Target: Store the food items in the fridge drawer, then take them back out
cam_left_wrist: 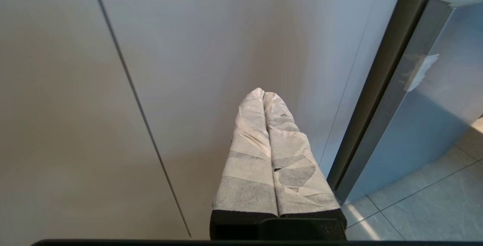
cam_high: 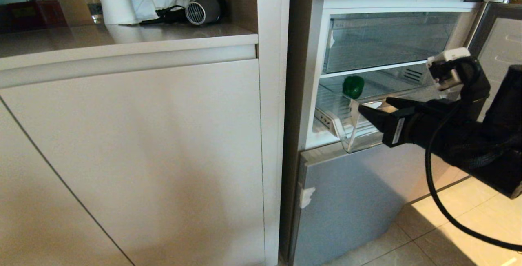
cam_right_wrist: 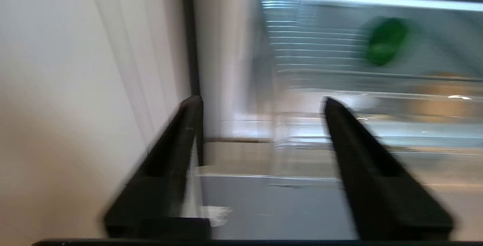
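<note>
Inside, green pepper (cam_high: 353,86) upright; right claw (cam_high: 373,110) open.

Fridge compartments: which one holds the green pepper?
The lower clear fridge drawer, pulled out below the white shelf divider; the green bell pepper sits toward its back. The upper compartment shows nothing inside.

No legible text, label, brand or number anywhere. Only blank white tape scraps on silver-blue fridge front (cam_high: 306,197).
</note>
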Controlling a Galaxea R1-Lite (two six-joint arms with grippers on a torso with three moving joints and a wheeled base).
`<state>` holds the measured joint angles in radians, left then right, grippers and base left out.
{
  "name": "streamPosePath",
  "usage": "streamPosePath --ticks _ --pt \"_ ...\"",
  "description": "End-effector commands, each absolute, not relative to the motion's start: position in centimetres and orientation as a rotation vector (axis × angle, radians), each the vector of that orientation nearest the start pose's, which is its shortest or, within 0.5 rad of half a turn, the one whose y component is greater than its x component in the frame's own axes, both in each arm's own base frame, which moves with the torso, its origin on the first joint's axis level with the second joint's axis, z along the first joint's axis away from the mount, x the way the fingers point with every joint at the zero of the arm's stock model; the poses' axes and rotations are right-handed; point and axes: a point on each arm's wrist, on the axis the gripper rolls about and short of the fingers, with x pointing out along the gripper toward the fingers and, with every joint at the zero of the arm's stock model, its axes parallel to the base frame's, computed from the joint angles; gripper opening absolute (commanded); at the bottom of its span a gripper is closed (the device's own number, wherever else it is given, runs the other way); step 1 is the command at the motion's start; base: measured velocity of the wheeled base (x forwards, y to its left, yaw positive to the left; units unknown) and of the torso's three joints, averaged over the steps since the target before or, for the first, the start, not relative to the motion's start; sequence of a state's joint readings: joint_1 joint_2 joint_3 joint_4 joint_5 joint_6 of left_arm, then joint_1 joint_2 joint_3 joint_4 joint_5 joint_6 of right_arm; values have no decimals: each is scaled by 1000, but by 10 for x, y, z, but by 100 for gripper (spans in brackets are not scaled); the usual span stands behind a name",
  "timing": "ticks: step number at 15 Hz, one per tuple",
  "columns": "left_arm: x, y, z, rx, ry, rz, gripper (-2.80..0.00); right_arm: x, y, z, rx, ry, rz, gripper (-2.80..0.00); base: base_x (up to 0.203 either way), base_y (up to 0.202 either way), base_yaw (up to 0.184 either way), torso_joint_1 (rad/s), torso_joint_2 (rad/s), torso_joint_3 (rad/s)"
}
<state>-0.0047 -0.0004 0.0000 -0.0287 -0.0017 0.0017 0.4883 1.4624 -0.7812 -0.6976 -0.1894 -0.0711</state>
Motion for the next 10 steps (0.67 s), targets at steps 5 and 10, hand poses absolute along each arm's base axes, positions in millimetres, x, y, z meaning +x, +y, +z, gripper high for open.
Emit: streamPosePath --ticks 5,10 --pt "-22 0 75 2 -18 -6 -280 249 67 303 -6 75 127 -280 0 0 0 0 0 0" --pt "-22 0 75 2 -18 -6 -280 300 35 298 39 182 96 -280 0 0 0 0 0 0"
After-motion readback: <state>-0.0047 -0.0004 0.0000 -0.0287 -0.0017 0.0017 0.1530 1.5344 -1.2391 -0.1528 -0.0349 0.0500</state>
